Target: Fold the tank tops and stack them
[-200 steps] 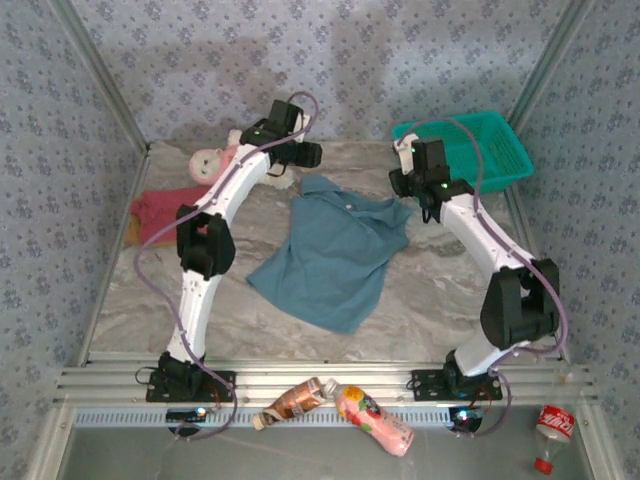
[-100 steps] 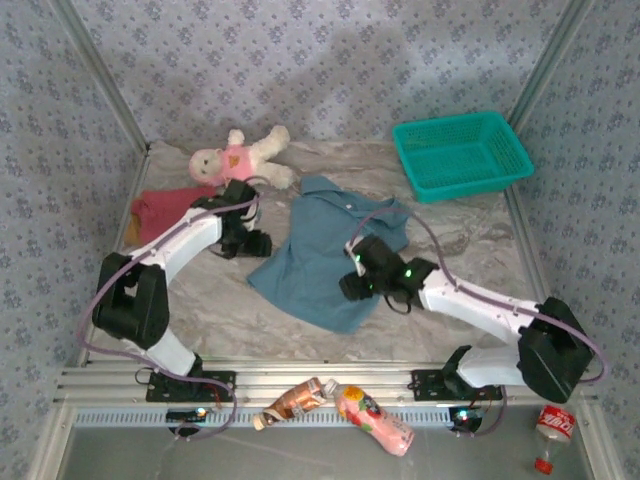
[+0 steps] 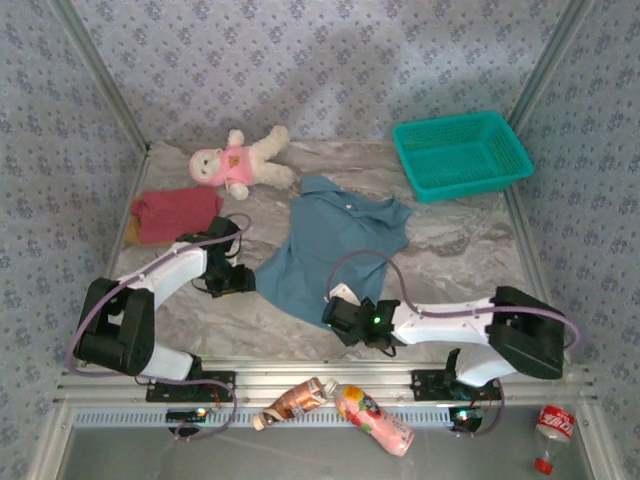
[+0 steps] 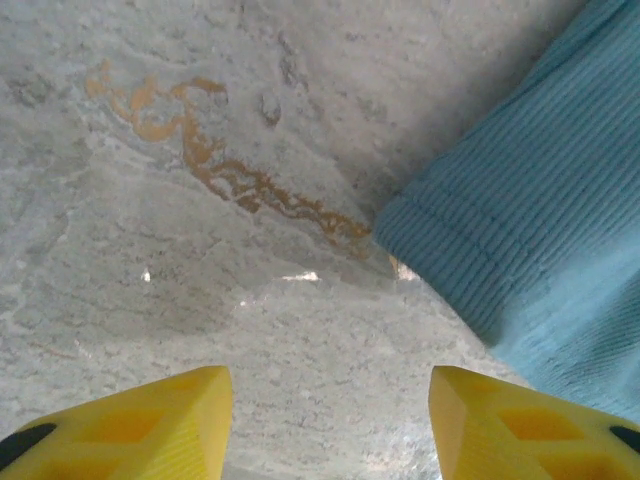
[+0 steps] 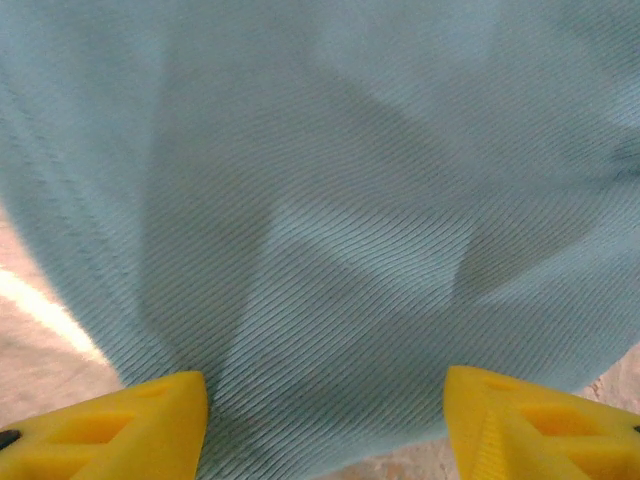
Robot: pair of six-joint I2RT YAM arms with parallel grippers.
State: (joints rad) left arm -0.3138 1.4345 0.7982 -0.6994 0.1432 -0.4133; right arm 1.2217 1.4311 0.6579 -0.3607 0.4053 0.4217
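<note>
The dusty blue tank top (image 3: pixel 335 250) lies spread flat in the middle of the table. My left gripper (image 3: pixel 247 280) hovers low by its near-left corner. In the left wrist view it (image 4: pixel 330 425) is open over bare marble, with the blue hem (image 4: pixel 520 240) just to the right of its fingers. My right gripper (image 3: pixel 333 317) sits at the top's near corner. It (image 5: pixel 325 425) is open, with its fingertips (image 5: pixel 120 425) straddling the blue cloth (image 5: pixel 330 200) at the hem. The dark red tank top (image 3: pixel 176 213) lies at the left, on the tan-brown one (image 3: pixel 131 232), of which a sliver shows.
A white plush doll in pink (image 3: pixel 238 160) lies at the back left. A teal lattice basket (image 3: pixel 462 155) stands at the back right. Two bottles (image 3: pixel 295 400) (image 3: pixel 375 420) lie on the front rail, and a red-labelled one (image 3: pixel 552 428) lies at the far right.
Both arms have swung from the back of the table down to the near edge of the blue top, the left to its left corner and the right to its near corner.
</note>
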